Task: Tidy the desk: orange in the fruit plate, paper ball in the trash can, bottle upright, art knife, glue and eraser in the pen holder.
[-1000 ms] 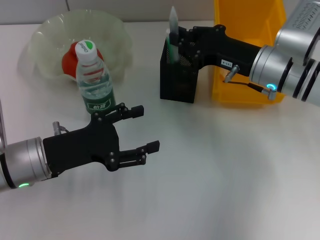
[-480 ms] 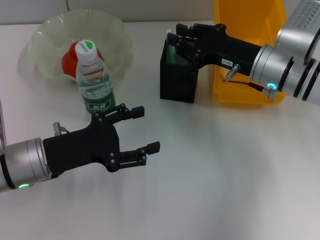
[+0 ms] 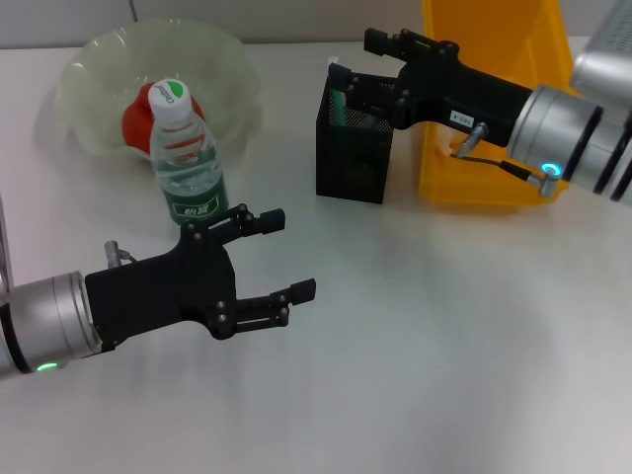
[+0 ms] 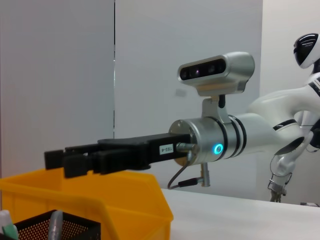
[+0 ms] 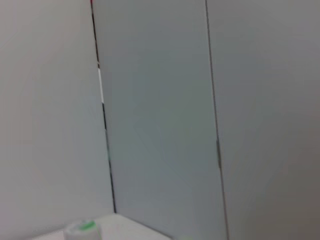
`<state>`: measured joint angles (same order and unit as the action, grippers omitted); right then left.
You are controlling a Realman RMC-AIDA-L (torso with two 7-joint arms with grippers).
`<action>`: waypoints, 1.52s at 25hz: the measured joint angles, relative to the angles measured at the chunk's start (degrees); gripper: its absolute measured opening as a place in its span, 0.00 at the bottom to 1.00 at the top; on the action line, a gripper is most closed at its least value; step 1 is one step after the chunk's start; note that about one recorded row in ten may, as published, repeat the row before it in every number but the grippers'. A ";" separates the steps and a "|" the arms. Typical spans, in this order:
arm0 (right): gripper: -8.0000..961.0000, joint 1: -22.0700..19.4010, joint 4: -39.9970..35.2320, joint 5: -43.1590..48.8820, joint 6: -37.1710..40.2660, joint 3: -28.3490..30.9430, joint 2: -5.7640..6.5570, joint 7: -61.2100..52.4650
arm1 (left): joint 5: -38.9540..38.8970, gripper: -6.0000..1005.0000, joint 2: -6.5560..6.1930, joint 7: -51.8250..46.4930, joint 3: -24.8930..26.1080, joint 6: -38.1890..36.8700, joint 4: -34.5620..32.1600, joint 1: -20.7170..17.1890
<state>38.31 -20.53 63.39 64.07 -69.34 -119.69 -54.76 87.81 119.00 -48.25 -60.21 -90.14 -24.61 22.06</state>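
My right gripper (image 3: 370, 61) hangs spread and empty above the pen holder (image 3: 354, 143).
Best lifted straight up, clear of its rim; my left gripper (image 3: 279, 255), wide open, idles well in front, near the upright bottle (image 3: 185, 153).

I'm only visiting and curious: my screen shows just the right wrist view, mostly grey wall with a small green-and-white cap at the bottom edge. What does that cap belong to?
Observer: It tops the bottle, which stands upright on the desk just in front of the fruit plate.
Operator: And where is this arm's own gripper? I can't see it at all.
Observer: The right gripper is open, right above the pen holder, which stands beside the trash can.
Operator: Is there a second arm?
Observer: Yes. The left gripper hovers open over the desk, on the near side of the bottle and holding nothing.
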 joint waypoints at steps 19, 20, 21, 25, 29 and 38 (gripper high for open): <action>0.77 -21.71 -9.14 11.21 27.83 1.23 0.45 -0.27 | -0.52 0.83 -0.04 -0.51 -0.07 -1.27 0.00 0.00; 0.77 -21.71 -9.14 11.21 27.83 1.23 0.45 -0.27 | -0.53 0.83 -0.03 -0.60 -0.26 -1.64 0.00 -0.04; 0.77 -21.75 -8.11 12.63 28.54 1.32 0.45 0.70 | -0.53 0.83 -0.02 -0.72 -0.49 -2.20 0.00 -0.11; 0.77 -22.12 -4.21 13.45 30.57 1.25 0.42 6.14 | -0.27 0.83 -0.14 -1.81 -0.69 -4.64 0.00 -0.67; 0.77 -22.39 -3.10 13.45 30.99 1.14 0.30 6.68 | -0.37 0.83 -0.26 -2.94 -0.37 -5.26 0.04 -1.57; 0.77 -22.10 -2.15 13.73 31.06 0.83 0.31 6.84 | 0.78 0.83 -0.52 -6.14 -1.14 -5.96 -0.46 -2.79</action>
<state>16.21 -22.67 77.12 95.12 -68.52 -119.38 -47.92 88.59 118.48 -54.39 -61.34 -96.10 -25.07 19.26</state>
